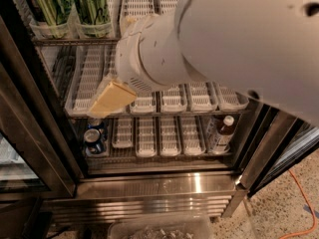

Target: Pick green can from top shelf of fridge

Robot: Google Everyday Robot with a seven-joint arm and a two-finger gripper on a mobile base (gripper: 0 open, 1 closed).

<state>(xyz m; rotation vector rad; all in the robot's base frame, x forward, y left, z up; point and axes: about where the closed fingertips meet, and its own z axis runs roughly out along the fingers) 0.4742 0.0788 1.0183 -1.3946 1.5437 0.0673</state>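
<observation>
Two green cans stand side by side at the left end of the top shelf of the fridge: one at the far left and one to its right, both cut off by the frame's top edge. My gripper shows as a tan part at the end of the big white arm. It is in front of the middle shelf's left lanes, below and slightly right of the green cans, not touching them. The arm hides the right part of the top shelf.
A small blue can stands at the bottom shelf's left, a dark bottle with a white cap at its right. Dark door frames flank the opening left and right. An orange cable lies on the floor; a clear tub sits below.
</observation>
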